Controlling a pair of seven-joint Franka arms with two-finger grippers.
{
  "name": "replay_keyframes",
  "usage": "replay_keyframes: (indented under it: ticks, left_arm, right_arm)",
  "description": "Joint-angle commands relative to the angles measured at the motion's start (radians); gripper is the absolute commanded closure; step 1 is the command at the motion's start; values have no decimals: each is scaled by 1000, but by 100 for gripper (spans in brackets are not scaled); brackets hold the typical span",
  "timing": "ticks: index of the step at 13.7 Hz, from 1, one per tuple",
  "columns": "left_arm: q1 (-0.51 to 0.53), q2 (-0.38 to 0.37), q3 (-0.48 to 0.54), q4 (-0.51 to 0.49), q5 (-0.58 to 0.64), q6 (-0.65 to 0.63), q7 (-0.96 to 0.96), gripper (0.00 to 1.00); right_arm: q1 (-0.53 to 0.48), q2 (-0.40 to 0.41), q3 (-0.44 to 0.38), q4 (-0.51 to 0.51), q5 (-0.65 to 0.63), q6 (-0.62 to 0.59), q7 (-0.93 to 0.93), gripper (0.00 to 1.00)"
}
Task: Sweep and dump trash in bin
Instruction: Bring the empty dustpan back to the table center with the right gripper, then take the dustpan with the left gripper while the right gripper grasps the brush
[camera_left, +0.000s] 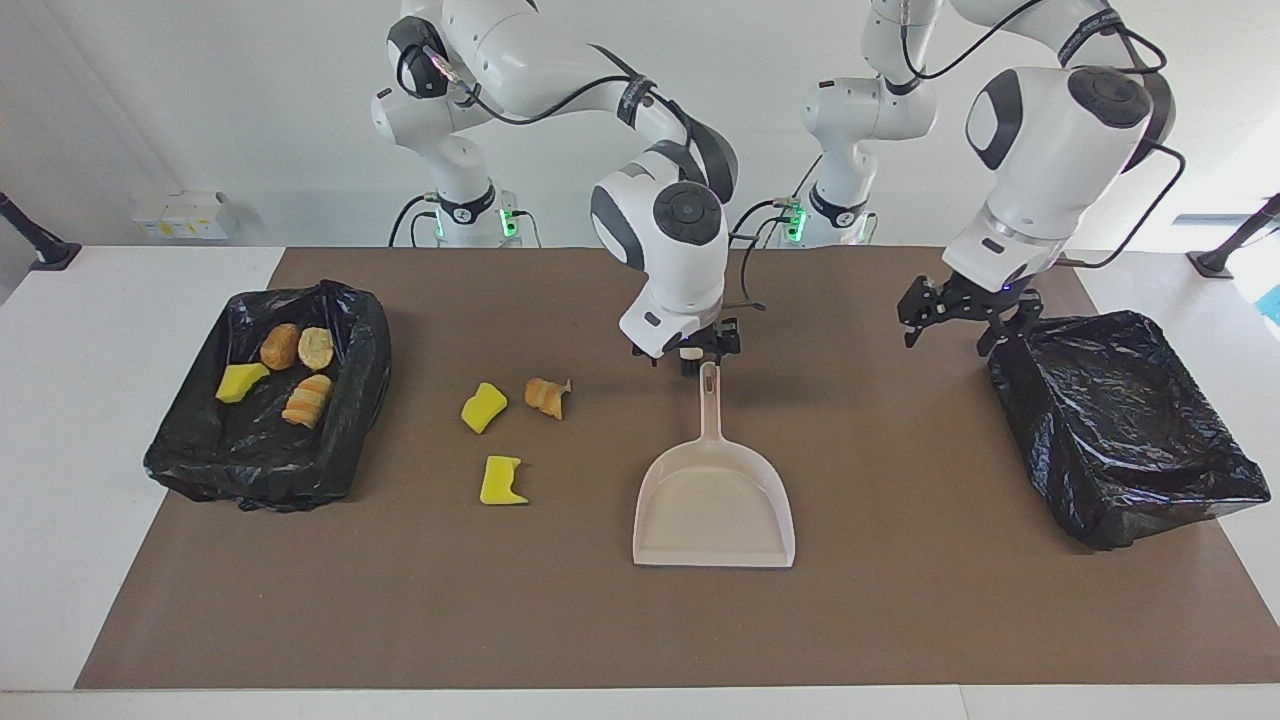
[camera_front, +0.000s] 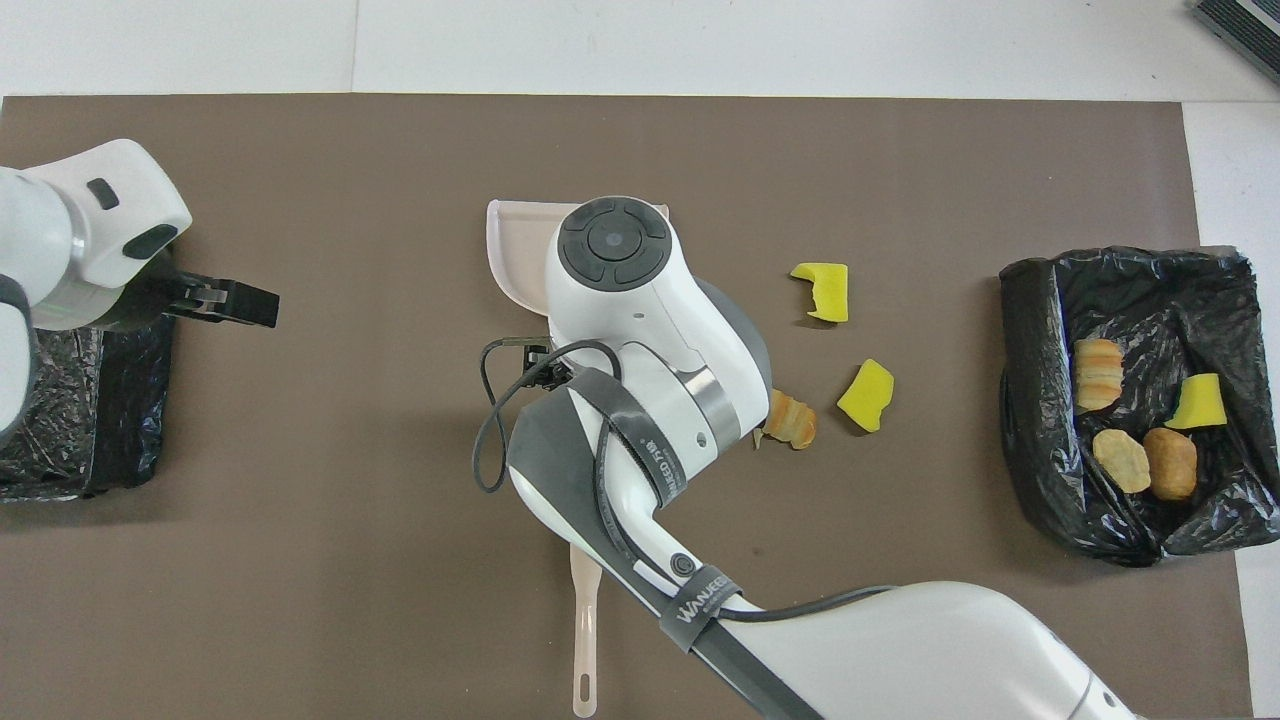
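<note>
- Facing view shows the beige dustpan lying flat on the brown mat at mid-table, handle pointing toward the robots and open mouth away from them.
- It looks like thin, stiff moulded plastic: probably light, rigid and somewhat slick, so it should slide easily on the mat and could twist in a loose grip. The slim handle is the natural place to take hold, near its upper end, with the fingers closing across its narrow width.
- The right gripper hovers just above the tip of that handle, its fingers apart and holding nothing.
- The left gripper hangs over the mat beside the black-lined bin at the left arm's end, fingers spread and empty.
- Three pieces of trash lie loose on the mat toward the right arm's end: two yellow sponge chunks and an orange bread-like lump. They seem soft and very light, likely to tumble or skid when pushed.
- Four more pieces already lie in the other bin, at the right arm's end.
</note>
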Motion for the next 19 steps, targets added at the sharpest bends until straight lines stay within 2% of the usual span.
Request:
replay_keyframes:
  ticks: [1,3,6,9,11,13,14,17,18,19]
  left_arm:
    - [-59,46,14,-4,0,87,-36,0]
    - [-132,101,16,-4,14,162,-105,0]
    - [-184,151,16,-4,14,242,-139,0]
    - [-224,193,16,-6,14,290,-174,0]
    - [-267,228,16,-7,12,339,-274,0]
    - [-301,230,16,-36,14,342,-306,0]
    - [-315,230,16,-55,12,347,-309,0]
    - [-350,219,14,-101,11,354,-366,0]
    - [-353,216,14,-110,11,356,-398,0]
    - [-355,214,11,-112,11,357,-424,5]
  right_arm:
    - [10,-202,1,-248,108,22,-16,0]
    - [72,-297,1,-412,159,89,29,0]
    - [163,-442,1,-702,243,301,80,0]
    - [263,-416,1,-810,265,456,111,0]
    - [277,-417,1,-842,265,479,123,0]
    - [278,-408,1,-844,266,492,132,3]
    - [277,-408,1,-845,266,490,132,17]
    - [277,-408,1,-845,266,495,134,78]
    - [277,-407,1,-847,266,510,133,87]
    - [271,-399,1,-848,266,522,131,95]
